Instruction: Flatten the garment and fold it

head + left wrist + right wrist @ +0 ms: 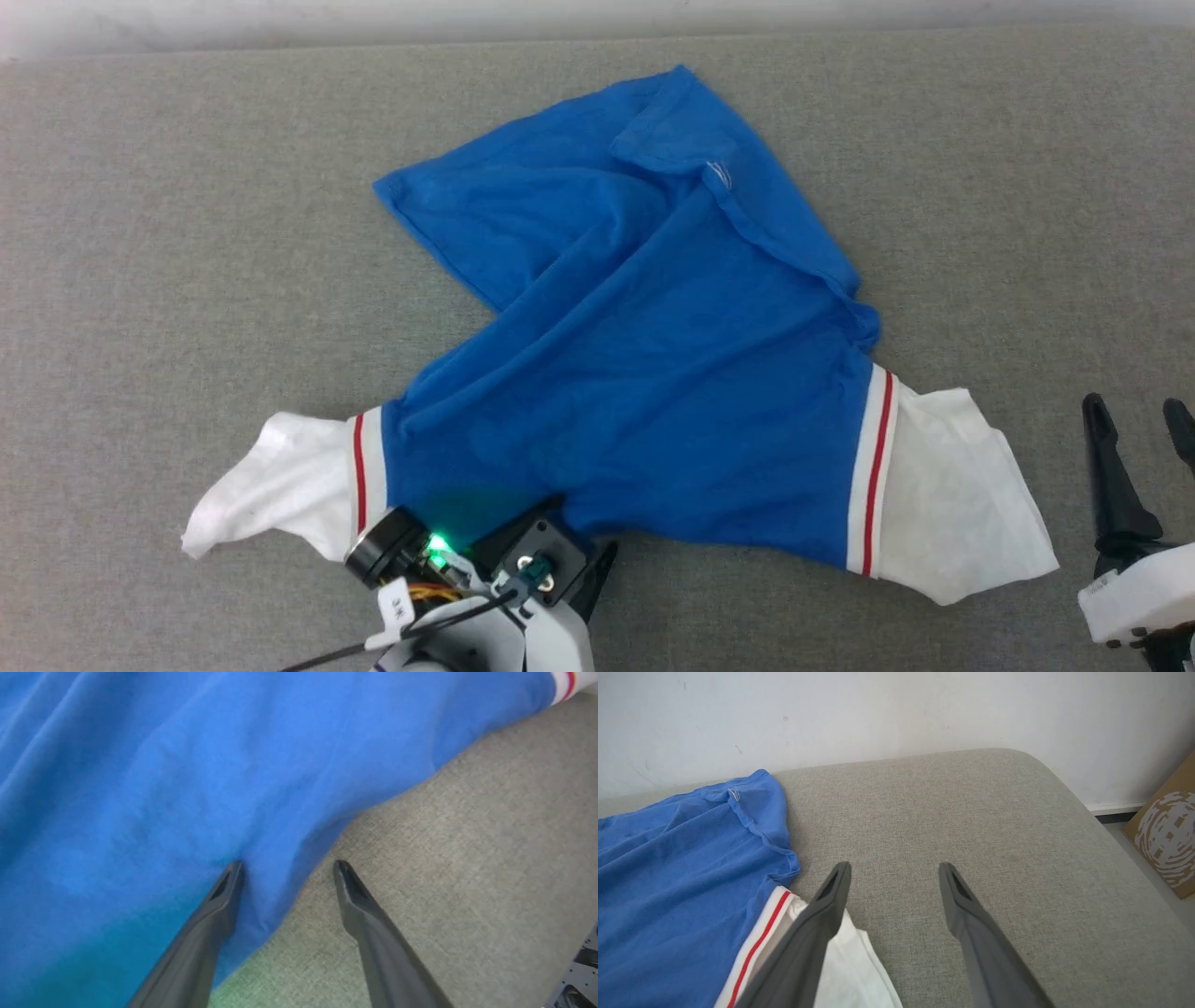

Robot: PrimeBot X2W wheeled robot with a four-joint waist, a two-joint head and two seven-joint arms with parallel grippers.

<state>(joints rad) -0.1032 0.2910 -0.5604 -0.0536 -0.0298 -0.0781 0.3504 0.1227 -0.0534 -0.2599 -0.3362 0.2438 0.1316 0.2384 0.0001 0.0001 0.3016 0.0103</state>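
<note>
1. Garment point(653, 373) centre stage: a royal-blue jersey lying crumpled on the grey upholstered platform point(140, 233), body running away from the robot and skewed toward its right.
2. White sleeves splay out at the near end, the left sleeve point(271, 495) and the right sleeve point(952, 485), each joined to the blue by a white band with a thin red stripe point(876, 467).
3. At the far end the hem point(719, 177) is flipped back over itself, and a blue flap point(448, 215) juts out to the left. It's far from flat!
4. Left gripper point(287, 868) is right at the garment's near edge, jaws spread wide and holding nothing. In the left wrist view one finger point(224, 896) lies over blue cloth point(187, 765), the other over bare grey, and the cloth's edge runs between them.
5. From the head view, that wrist sits at the near blue edge, between the sleeves but closer to the left one, with a green light point(436, 541) glowing on it.
6. Right gripper point(1134, 411) waits off to the right, apart from the right sleeve, jaws wide and empty.
7. In the right wrist view its fingers point(831, 905) point across open grey toward a pale wall point(878, 709), the white sleeve beneath the left finger.
8. A cardboard box point(1167, 844) leans beyond the platform's rounded corner.
</note>
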